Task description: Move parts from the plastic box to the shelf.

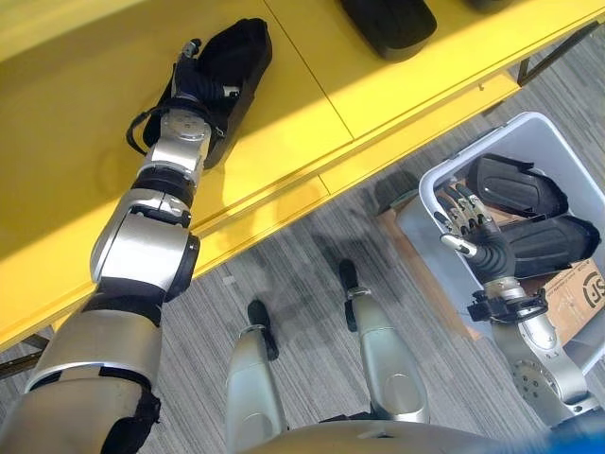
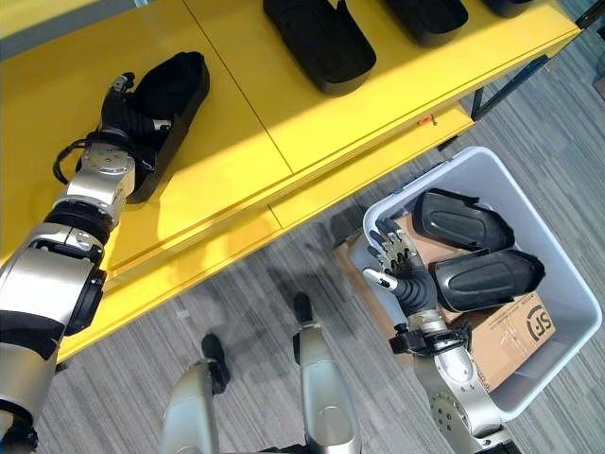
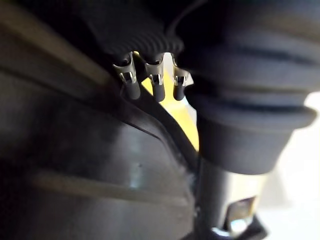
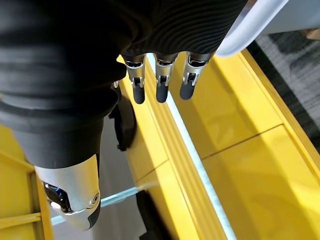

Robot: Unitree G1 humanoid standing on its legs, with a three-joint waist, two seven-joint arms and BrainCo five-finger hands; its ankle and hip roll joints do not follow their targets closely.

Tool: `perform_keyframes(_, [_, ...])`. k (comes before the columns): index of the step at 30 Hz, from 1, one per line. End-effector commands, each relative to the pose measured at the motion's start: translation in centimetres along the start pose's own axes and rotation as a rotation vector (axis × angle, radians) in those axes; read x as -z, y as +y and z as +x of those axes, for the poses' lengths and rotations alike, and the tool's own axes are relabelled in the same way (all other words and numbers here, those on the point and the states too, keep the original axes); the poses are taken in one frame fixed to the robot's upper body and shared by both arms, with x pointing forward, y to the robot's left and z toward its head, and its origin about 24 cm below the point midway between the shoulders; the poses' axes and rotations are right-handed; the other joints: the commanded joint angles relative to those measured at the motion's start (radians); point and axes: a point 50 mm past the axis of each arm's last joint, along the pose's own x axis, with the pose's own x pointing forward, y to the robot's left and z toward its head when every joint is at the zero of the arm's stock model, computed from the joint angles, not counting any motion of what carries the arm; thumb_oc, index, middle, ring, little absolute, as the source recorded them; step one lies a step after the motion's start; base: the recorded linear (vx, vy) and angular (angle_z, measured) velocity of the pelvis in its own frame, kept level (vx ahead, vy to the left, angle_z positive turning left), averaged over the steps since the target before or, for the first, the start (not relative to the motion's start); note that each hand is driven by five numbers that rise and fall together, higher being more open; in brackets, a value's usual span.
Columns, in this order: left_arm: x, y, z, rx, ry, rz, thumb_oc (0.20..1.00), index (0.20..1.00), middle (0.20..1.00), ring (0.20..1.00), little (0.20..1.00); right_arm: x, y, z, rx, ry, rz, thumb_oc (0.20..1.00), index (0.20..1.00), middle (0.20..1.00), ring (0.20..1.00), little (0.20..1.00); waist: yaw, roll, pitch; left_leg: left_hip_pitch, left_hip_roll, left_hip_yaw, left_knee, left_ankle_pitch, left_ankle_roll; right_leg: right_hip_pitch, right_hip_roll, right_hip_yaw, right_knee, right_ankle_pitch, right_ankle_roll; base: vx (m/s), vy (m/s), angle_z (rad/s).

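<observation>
Over the yellow shelf surface (image 2: 312, 132), the robot's left hand (image 2: 123, 112) is moving at a black moulded plastic part (image 2: 165, 109), which lies flat with its long axis running away from the wrist, in line with the forearm. From the left wrist view the fingers (image 3: 156, 85) look fairly straight against the dark part; whether they grip its rim cannot be told. Three more black moulded parts (image 2: 321, 43) lie beyond and to the right of that hand, well apart from it. Lower right, the right hand (image 2: 395, 255) hovers with relaxed, spread fingers above the near side of the pale grey plastic box (image 2: 567, 284), holding nothing. Two black parts remain in the box: one (image 2: 461, 219) below and ahead of the fingertips, the other (image 2: 484, 279) to the hand's right side, both lying roughly crosswise to the forearm, on brown cardboard (image 2: 510, 340). The right hand is plainly the nearer one for the next pick, and the closer part lies well below it, down in the box.
</observation>
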Motion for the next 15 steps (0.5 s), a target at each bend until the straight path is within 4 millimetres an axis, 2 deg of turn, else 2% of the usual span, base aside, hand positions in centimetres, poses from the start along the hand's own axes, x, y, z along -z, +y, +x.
perform_keyframes(1, [9.6, 3.6, -2.8, -0.155, 0.382, -0.131, 1.0, 1.0, 1.0, 1.0, 1.0, -2.0, 0.2, 1.1, 0.03, -0.141, 0.04, 1.0, 1.0, 1.0, 1.0, 1.0, 0.01, -0.036, 0.066, -0.013, 0.05, -0.106, 0.028, -0.022, -0.046, 0.044, -0.053, 0.045, 0.065, -0.083, 0.05, 0.03, 0.003, -0.03])
perform_keyframes(2, [10.2, 3.4, -3.2, -0.176, 0.399, -0.165, 1.0, 1.0, 1.0, 1.0, 1.0, -2.0, 0.3, 1.2, 0.036, -0.144, 0.036, 1.0, 1.0, 1.0, 1.0, 1.0, 0.011, -0.037, 0.066, -0.01, 0.05, -0.103, 0.027, -0.021, -0.046, 0.045, -0.052, 0.046, 0.067, -0.084, 0.048, 0.0, 0.0, 0.0])
perform_keyframes(5, [10.9, 3.0, -3.6, -0.192, 0.412, -0.211, 1.0, 1.0, 1.0, 1.0, 1.0, -2.2, 0.4, 1.4, 0.043, -0.158, 0.036, 1.0, 1.0, 1.0, 1.0, 1.0, 0.013, -0.038, 0.067, -0.008, 0.05, -0.106, 0.022, -0.018, -0.047, 0.047, -0.051, 0.044, 0.068, -0.086, 0.046, 0.0, 0.0, 0.0])
perform_keyframes(8, [11.5, 2.5, -4.0, -0.239, 0.424, -0.327, 1.0, 1.0, 1.0, 1.0, 1.0, -2.1, 0.6, 1.5, 0.054, -0.159, 0.037, 1.0, 1.0, 1.0, 1.0, 1.0, 0.017, -0.041, 0.069, -0.01, 0.048, -0.108, 0.024, -0.018, -0.047, 0.045, -0.05, 0.044, 0.073, -0.09, 0.043, 0.0, 0.0, 0.0])
perform_keyframes(9, [11.5, 2.5, -4.0, -0.24, 0.424, -0.327, 1.0, 1.0, 1.0, 1.0, 1.0, -2.1, 0.6, 1.5, 0.053, -0.159, 0.036, 1.0, 1.0, 1.0, 1.0, 1.0, 0.016, -0.041, 0.069, -0.01, 0.048, -0.108, 0.024, -0.018, -0.047, 0.045, -0.05, 0.044, 0.074, -0.09, 0.043, 0.0, 0.0, 0.0])
perform_keyframes(10, [11.5, 2.2, -4.0, -0.268, 0.419, -0.42, 1.0, 1.0, 1.0, 1.0, 1.0, -2.0, 0.8, 1.5, 0.054, -0.161, 0.04, 1.0, 1.0, 1.0, 1.0, 1.0, 0.018, -0.042, 0.07, -0.008, 0.048, -0.109, 0.023, -0.019, -0.047, 0.045, -0.051, 0.043, 0.076, -0.091, 0.043, 0.0, 0.0, 0.0])
perform_keyframes(12, [11.1, 1.6, -4.0, -0.287, 0.397, -0.489, 1.0, 1.0, 1.0, 1.0, 1.0, -1.9, 0.9, 1.5, 0.061, -0.158, 0.038, 1.0, 1.0, 1.0, 1.0, 1.0, 0.02, -0.044, 0.07, -0.005, 0.049, -0.107, 0.022, -0.019, -0.047, 0.047, -0.05, 0.043, 0.076, -0.092, 0.042, 0.0, 0.0, 0.0])
perform_keyframes(15, [10.2, 1.5, -3.6, -0.305, 0.364, -0.5, 1.0, 1.0, 1.0, 1.0, 1.0, -1.9, 0.7, 1.6, 0.077, -0.157, 0.029, 1.0, 1.0, 1.0, 1.0, 1.0, 0.021, -0.043, 0.069, -0.002, 0.051, -0.106, 0.024, -0.02, -0.048, 0.048, -0.049, 0.044, 0.081, -0.094, 0.042, 0.0, 0.0, 0.0])
